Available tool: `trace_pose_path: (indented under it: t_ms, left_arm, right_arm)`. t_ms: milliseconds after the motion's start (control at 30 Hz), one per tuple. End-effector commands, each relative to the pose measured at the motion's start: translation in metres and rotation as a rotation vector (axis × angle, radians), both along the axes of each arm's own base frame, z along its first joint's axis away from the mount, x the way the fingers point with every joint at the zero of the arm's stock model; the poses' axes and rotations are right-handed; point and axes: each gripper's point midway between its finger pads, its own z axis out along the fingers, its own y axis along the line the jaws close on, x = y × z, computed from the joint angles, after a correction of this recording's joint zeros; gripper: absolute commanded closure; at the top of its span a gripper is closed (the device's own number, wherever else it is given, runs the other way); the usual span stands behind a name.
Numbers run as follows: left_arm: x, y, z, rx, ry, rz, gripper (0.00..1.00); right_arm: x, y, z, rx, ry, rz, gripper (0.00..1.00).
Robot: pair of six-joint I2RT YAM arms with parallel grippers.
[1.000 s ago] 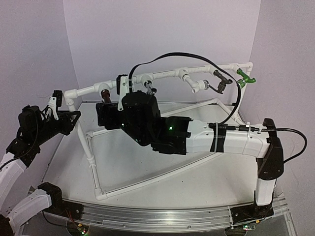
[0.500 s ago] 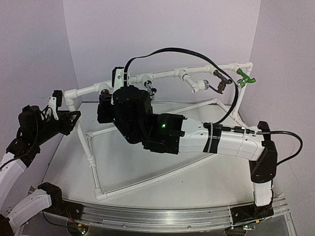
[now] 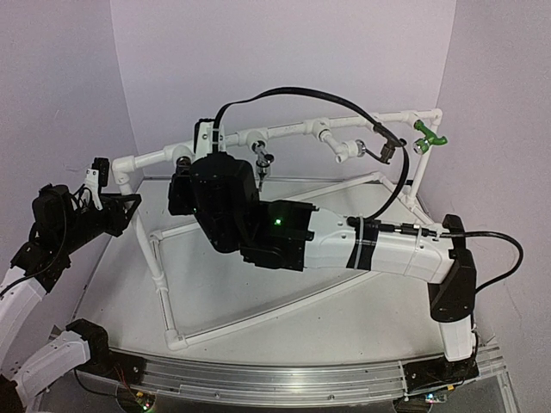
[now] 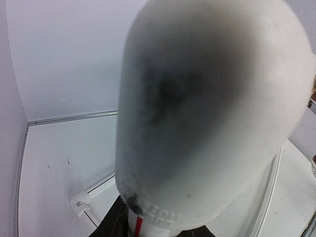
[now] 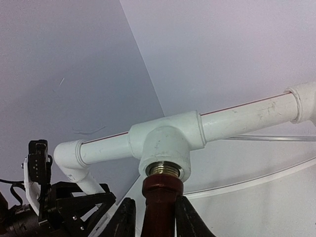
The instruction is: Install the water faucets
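right wrist view — the right gripper clenches the dark brown faucet, its brass thread in the pvc tee fitting — left gripper closed beside the corner elbow.

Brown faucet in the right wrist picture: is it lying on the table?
No, the brown faucet stands upright with its brass thread in the white tee, pinched by the right claw.

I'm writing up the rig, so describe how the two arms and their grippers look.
Both have white shells with black joints. The right arm has black bands, a green light and a looping black cable. The right gripper has black fingers; the left gripper is black with a white piece.
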Motion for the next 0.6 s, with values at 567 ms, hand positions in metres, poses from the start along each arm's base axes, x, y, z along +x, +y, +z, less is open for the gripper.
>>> trace_pose_path:
  t_ms: [567]
  left_arm:
    - [-0.014,-0.027,-0.016,-0.088,0.132,-0.14,0.99]
  right_arm:
    - [0.026,-0.016,0.025,0.615,0.205,0.069,0.93]
